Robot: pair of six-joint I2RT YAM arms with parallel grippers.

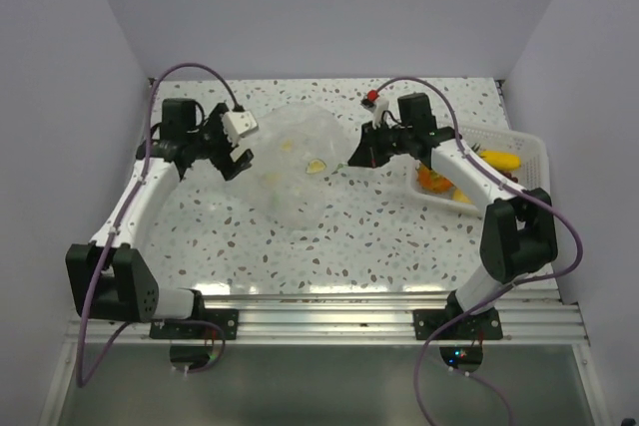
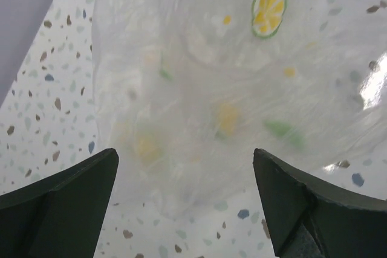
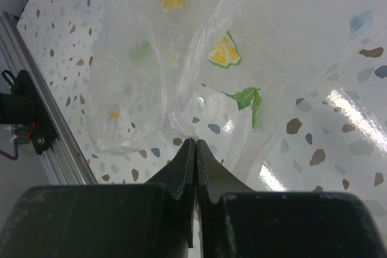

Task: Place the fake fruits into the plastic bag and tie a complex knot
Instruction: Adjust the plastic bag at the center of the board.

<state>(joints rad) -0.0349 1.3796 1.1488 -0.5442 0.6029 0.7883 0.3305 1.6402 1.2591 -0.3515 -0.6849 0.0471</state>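
- My left gripper (image 2: 184, 156) stands wide open, the plastic bag (image 1: 295, 162) just ahead of its fingers.
- My right gripper (image 3: 195, 143) is pressed shut at the bag's edge; I cannot tell if film is pinched.
- The fake fruits (image 1: 498, 159) lie in the white tray (image 1: 537, 159), right of the bag.

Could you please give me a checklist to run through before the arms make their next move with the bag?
1. Left gripper free of the bag: ok, jaws wide apart with nothing between them.
2. Right gripper gripping the bag: cannot tell; jaws are shut right at its edge.
3. Fruits in the bag: not ok, they lie in the tray on the right.
4. Bag mouth open to take fruit: cannot tell, the bag lies crumpled on the table.
5. Bag tied: not ok, it lies loose.
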